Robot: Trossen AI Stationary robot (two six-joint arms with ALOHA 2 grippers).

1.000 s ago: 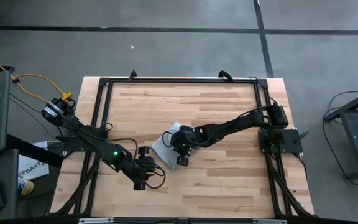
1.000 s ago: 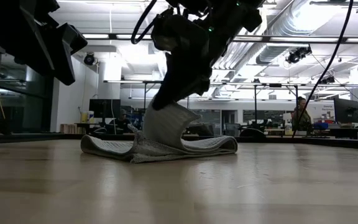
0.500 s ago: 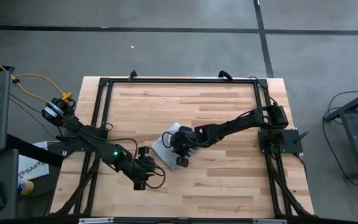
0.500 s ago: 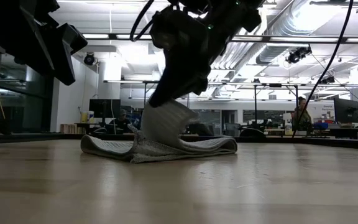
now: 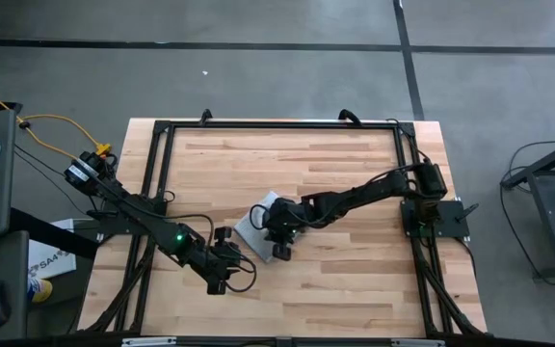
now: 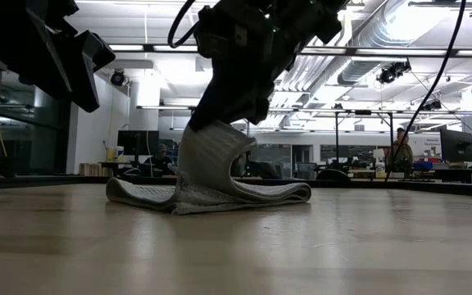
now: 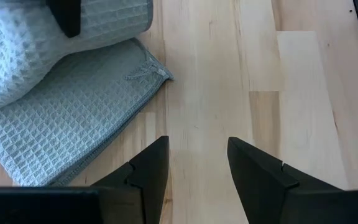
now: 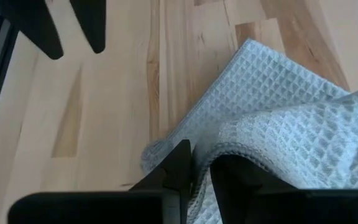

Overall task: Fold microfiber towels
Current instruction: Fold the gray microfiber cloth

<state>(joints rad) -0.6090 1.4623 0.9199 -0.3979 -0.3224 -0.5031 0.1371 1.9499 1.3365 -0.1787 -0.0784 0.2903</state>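
The pale grey-blue waffle-textured towel (image 5: 256, 220) lies near the table's middle, partly folded. Its lower layers lie flat on the wood (image 6: 244, 192), and one part rises in a hump (image 6: 211, 156). My right gripper (image 6: 220, 123) is slightly open around that raised part; it also shows in the right wrist view (image 8: 202, 165). My left gripper (image 5: 224, 235) is open and empty, just left of and nearer than the towel, its fingers pointing toward it (image 7: 197, 162). A corner of the towel (image 7: 160, 73) lies ahead of the left fingers. My right gripper has a hemmed edge of the towel (image 8: 235, 151) between its two fingers; one layer or several, I cannot tell. The fingers come from above, slanting in from the table's right. The held part (image 6: 207, 147) is lifted and curves slack down to the rest, which lies on the table.
A black frame rail (image 5: 162, 145) runs around the wooden tabletop. Bare wood (image 5: 335, 280) lies on the near side of the towel and on the far side (image 5: 287, 159). In the low view, a person (image 6: 397, 152) shows in the room behind the table.
My right gripper has moved a little up and toward the table's left, opening slightly. The lifted part of the towel has gone with it and stands taller and farther left over the flat layers, which have stayed in place.
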